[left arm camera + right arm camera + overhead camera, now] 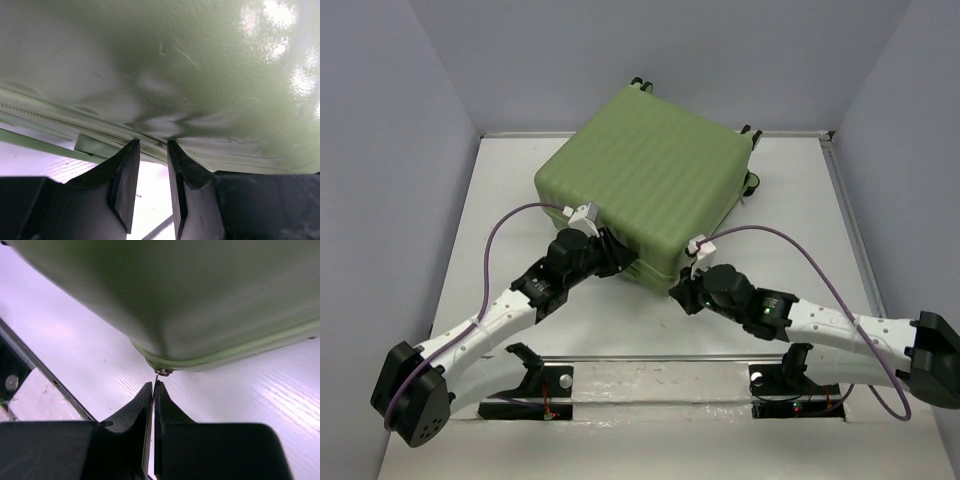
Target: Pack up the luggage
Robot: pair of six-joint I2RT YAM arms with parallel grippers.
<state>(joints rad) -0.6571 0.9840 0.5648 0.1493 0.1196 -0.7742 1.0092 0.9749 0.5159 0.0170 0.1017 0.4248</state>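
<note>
The closed right claw (pixel 153 386) pinches the tiny zipper pull (pixel 162 372) at its tips; the luggage (pixel 200 295) above is blurred there and cut off at the view's edges.

White table (pixel 800 200) w/ raised rim; pale grey-lavender walls (pixel 380 100) on 3 sides; metal strip (pixel 650 357) along near edge; even light.
</note>
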